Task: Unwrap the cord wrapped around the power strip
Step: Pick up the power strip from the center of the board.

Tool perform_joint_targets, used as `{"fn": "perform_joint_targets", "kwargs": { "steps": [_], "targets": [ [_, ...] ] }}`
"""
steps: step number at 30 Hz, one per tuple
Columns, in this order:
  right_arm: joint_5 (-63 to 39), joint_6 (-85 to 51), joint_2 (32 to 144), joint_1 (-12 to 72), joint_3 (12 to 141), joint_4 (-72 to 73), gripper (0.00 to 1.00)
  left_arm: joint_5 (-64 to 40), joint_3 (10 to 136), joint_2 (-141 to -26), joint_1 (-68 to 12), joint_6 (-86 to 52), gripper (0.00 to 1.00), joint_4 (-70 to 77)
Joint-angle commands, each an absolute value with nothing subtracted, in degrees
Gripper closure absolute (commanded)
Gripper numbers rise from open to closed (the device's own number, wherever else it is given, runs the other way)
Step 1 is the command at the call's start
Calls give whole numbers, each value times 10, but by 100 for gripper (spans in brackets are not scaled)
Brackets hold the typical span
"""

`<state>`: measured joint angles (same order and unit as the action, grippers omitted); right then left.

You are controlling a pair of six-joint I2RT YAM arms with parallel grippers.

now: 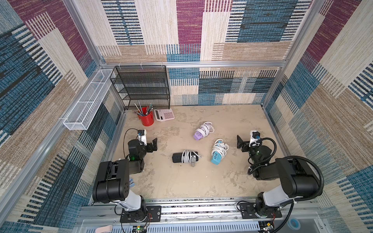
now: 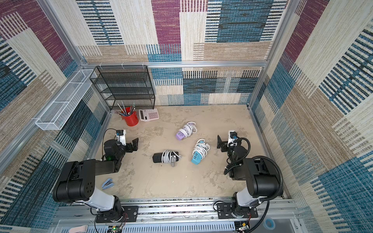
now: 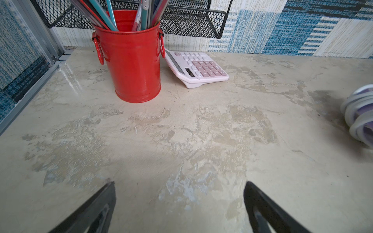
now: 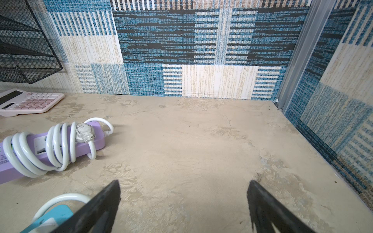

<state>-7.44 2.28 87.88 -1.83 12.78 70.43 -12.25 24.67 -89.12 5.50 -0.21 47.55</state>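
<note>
Left gripper [image 1: 155, 144] and right gripper [image 1: 240, 143] both gape empty; the wrapped blue power strip [image 1: 215, 159] lies lengthwise front-to-back, nearest the right.

The beige, stained tabletop [image 1: 181, 181] carries a black mesh rack [image 1: 141, 88], a red pencil cup [image 1: 147, 119] and a pink calculator [image 1: 163, 114] at its back left corner. Near the middle lie a purple power strip [image 1: 198, 135], a blue power strip [image 1: 215, 159] and a black power strip [image 1: 177, 157], each wrapped in white cord [image 1: 186, 156].
</note>
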Motion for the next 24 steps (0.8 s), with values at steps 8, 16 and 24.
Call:
{"fn": "perform_joint_targets", "kwargs": {
  "steps": [8,16,24],
  "targets": [
    [17,-25,799,-15,265,439,1,89,368,-781,40,-85,1,172],
    [-70,-87,707,22,386,260,2,-62,440,-670,-13,-316,0,74],
    [-93,-66,677,126,432,113,2,-40,512,-702,-115,-207,1,-92]
  ]
}}
